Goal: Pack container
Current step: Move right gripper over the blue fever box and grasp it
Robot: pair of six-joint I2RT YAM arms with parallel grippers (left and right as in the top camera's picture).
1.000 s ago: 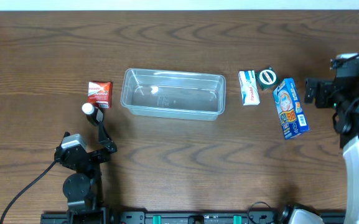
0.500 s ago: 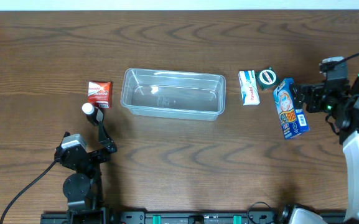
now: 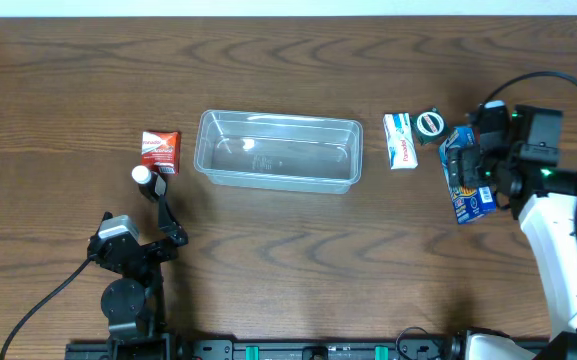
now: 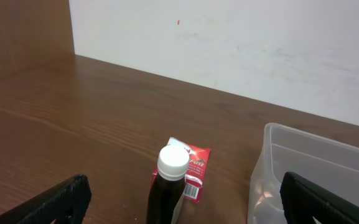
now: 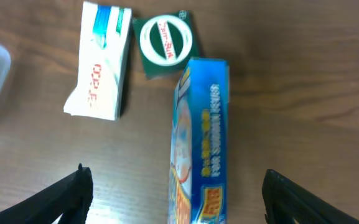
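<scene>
Overhead: the right gripper (image 3: 465,165) has swung in from the tabletop (image 3: 288,270) edge and now hangs wide open over the blue snack box (image 3: 474,203). The left gripper (image 4: 188,202), also wide, stays put. The container (image 3: 298,150) sits empty at centre, so packing is only starting.

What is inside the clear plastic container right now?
Nothing is packed in the container; the overhead view shows only its bare, see-through floor with glare. The left wrist view cuts off most of its inside.

Bright, even light from above; shadows short and soft. Glints on the container (image 3: 249,146); sheen on the tabletop (image 4: 36,118). Right wrist view slightly blurred.
</scene>
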